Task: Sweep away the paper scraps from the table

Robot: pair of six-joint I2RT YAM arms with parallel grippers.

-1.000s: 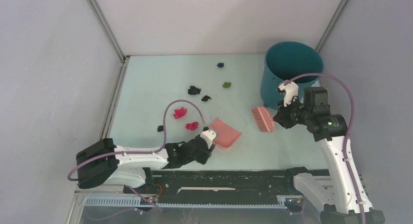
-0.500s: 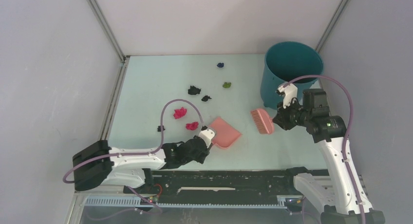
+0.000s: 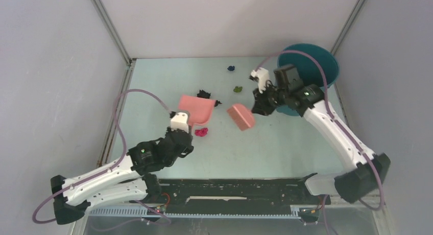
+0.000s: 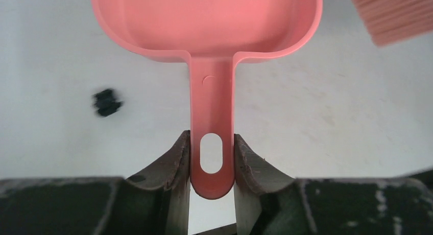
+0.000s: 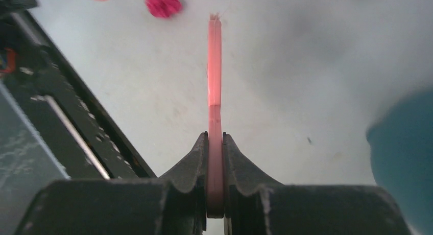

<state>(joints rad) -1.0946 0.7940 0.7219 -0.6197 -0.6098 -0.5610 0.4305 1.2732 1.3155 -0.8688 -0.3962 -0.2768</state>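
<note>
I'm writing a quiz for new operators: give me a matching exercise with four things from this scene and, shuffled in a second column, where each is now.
Things
1. dustpan
2. hand brush
3. magenta scrap
4. dark blue scrap

Places
A. near the far edge of the table
B. clamped in the right gripper
C. clamped in the left gripper
D. on the table, beside the left gripper

Pairs: 1-C, 2-B, 3-D, 4-A

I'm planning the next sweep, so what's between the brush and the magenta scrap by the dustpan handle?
Nothing. The top view shows only bare table between the pink hand brush and the magenta paper scrap.
</note>
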